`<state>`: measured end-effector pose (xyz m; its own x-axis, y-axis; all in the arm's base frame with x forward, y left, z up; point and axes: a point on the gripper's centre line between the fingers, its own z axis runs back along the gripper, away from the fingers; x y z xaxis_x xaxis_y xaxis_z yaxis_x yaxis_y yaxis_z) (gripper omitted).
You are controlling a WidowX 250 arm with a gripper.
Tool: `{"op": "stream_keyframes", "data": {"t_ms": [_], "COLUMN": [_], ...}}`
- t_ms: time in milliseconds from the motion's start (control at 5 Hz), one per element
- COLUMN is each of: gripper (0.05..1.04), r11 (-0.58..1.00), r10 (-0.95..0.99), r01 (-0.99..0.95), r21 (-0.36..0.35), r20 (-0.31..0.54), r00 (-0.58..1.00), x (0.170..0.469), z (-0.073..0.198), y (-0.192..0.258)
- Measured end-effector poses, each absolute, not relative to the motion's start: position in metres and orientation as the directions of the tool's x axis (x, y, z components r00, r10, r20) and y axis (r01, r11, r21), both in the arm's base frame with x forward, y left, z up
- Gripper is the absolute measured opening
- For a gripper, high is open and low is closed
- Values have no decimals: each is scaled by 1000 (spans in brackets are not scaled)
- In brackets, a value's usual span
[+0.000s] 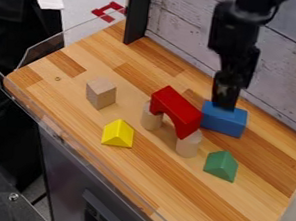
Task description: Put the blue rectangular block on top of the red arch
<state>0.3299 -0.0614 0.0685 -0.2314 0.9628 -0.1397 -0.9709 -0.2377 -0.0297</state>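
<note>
The wooden tabletop is filling most of the frame, and a whitewashed plank wall is running behind it from the upper middle to the right edge. The black robot arm is coming in from the top edge, right of center, and hanging downward. A black post is standing upright at the table's back edge, upper left of center. The red arch is spanning two supports near the middle of the frame, slanting from upper left to lower right. The blue block, the piece for the task, is lying right of center, just beside the arch; contact between the two: cannot tell. The gripper is pointing down at the blue block's upper edge, overlapping it in this view. Whether it is opening wide, closing or pinching the block: cannot tell. A plain wooden cube is sitting left of center. A green wedge is resting at lower right of center, and a yellow wedge is resting left of and below the arch. Two pale wooden cylinders are standing upright under the arch, one beneath each end, holding it up.
</note>
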Motion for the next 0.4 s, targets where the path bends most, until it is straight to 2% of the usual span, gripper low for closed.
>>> {"op": "stream_keyframes", "data": {"t_ms": [400], "gripper": [999], "r11": [-319], "r10": [939], "r01": [-946], "r21": [-62], "r20": [-154], "r00": [-307], "x": [337], "z": [63], "y": [-62]}}
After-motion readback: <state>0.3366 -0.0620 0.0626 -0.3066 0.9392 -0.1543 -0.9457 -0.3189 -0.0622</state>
